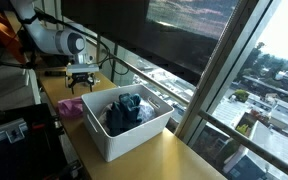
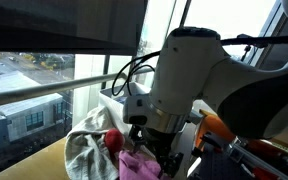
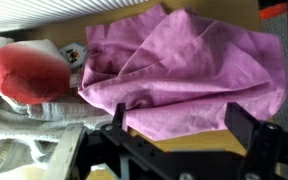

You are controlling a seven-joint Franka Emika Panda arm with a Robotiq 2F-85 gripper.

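A crumpled pink cloth lies on the wooden table and fills most of the wrist view. My gripper hangs open just above its near edge, with nothing between the two black fingers. In both exterior views the gripper points down over the pink cloth. A red soft item lies beside the cloth, partly on a pale grey towel.
A white bin holding dark clothes stands on the table next to the pink cloth. Along the table's far side runs a large window with a railing. Cables hang near the arm.
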